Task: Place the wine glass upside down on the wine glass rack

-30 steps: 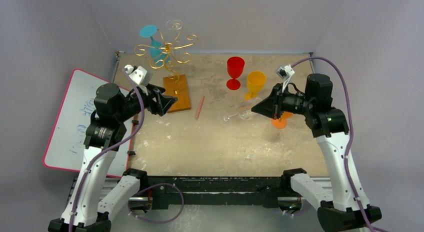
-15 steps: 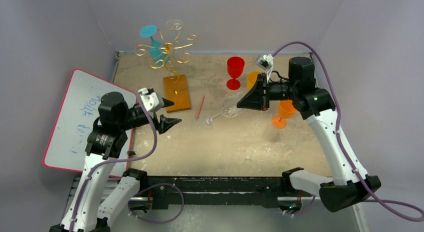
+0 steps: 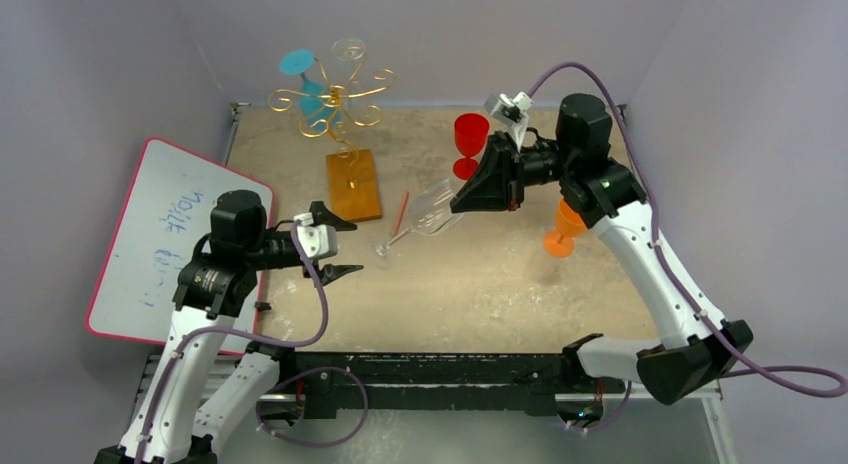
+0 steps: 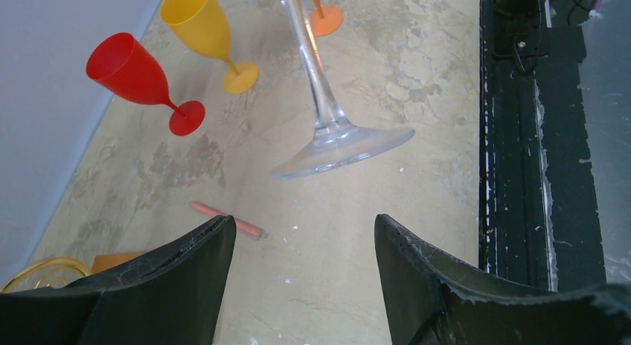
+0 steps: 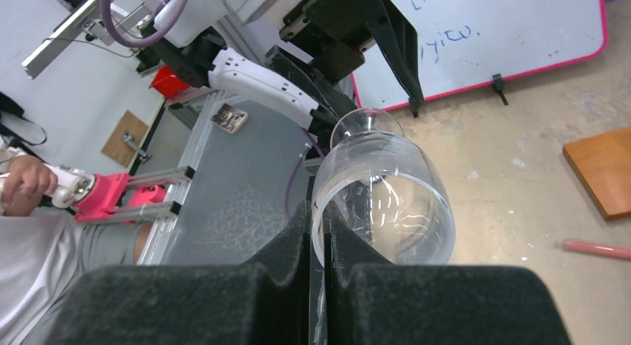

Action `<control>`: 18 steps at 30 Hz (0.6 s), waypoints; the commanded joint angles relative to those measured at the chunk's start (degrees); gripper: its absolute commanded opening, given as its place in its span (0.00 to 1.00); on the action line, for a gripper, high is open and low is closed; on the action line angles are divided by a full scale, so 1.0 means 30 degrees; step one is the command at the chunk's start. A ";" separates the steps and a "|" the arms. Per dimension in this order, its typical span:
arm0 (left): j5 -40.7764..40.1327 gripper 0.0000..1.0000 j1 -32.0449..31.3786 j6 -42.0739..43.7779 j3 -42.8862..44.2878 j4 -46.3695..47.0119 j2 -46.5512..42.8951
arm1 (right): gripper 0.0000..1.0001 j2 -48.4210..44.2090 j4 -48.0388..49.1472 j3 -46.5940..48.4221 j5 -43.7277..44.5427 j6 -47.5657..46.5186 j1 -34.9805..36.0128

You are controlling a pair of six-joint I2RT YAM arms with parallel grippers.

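My right pincer [image 3: 458, 202] is clamping the rim of the clear stemmed wine glass [image 3: 430, 208], tilted in the air, well apart from the gold wire scroll rack [image 3: 335, 104]; I judge my wide left pincer [image 3: 342, 247] should be closing gently mid-stem, square, avoiding the foot

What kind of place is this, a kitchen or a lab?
Likely a robotics lab test cell: two robot arms bolted to a stained table boxed in by plain panels, a whiteboard alongside, and a person gripping a pink handle nearby.

Tan table [image 3: 470, 284]; wine glass rack [image 3: 355, 189], pink pencil [image 3: 402, 209], red goblet [image 3: 470, 136], orange goblet [image 3: 558, 246]
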 commanded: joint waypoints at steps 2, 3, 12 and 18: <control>0.1259 0.67 -0.0309 0.2407 0.0119 -0.0350 0.0240 | 0.00 0.0920 0.2188 0.1394 -0.1285 0.1280 0.0455; 0.1323 0.67 -0.0312 0.2375 0.0000 -0.0226 0.0201 | 0.00 0.1082 0.2058 0.1486 -0.1285 0.1254 0.0495; 0.1679 0.64 -0.0547 0.3947 0.0592 -0.0970 0.0754 | 0.00 0.1745 0.2034 0.1768 -0.1486 0.1124 0.0802; 0.2345 0.59 -0.0531 0.4067 0.0850 -0.0635 0.1116 | 0.00 0.2117 0.2975 0.1412 -0.1347 0.2028 0.1069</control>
